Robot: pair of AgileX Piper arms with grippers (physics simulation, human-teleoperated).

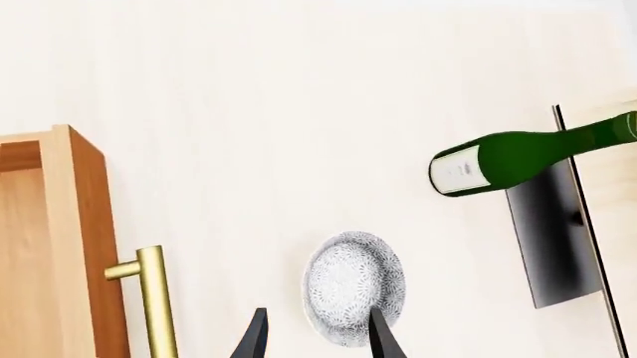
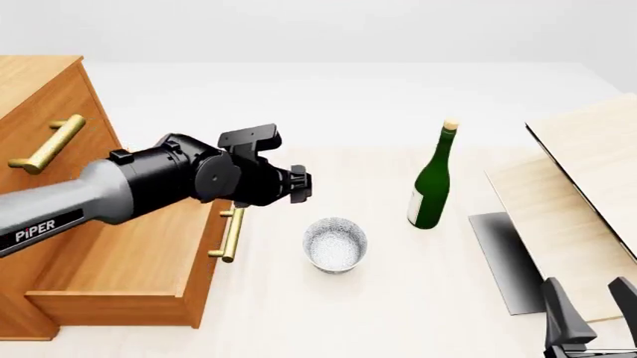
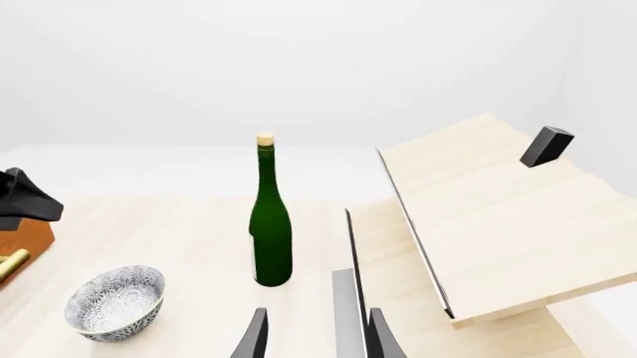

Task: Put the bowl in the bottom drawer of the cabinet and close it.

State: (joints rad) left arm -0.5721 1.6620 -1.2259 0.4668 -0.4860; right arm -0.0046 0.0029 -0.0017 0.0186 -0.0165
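My left arm (image 2: pixel 119 190) reaches in from the left across the open bottom drawer (image 2: pixel 130 261), its wrist bent down toward the bowl (image 2: pixel 335 244). Through its wrist camera I see the left gripper (image 1: pixel 316 335) with fingers (image 1: pixel 383 335) spread apart and holding nothing; one tip overlaps the bowl's rim, the other sits beside it, so I cannot tell whether they touch. My right gripper (image 2: pixel 587 306) sits low at the near right edge, fingers parted and empty.

The bowl stands upright on the pale wooden desk (image 2: pixel 398 313), just beside the drawer's brass handle (image 2: pixel 232 235) and outside the drawer. The cabinet (image 2: pixel 40 119) stands at the left. A green bottle (image 2: pixel 433 183) stands upright beyond the bowl, near tilted pale boards (image 2: pixel 587 149) on the right. The room is plain white.
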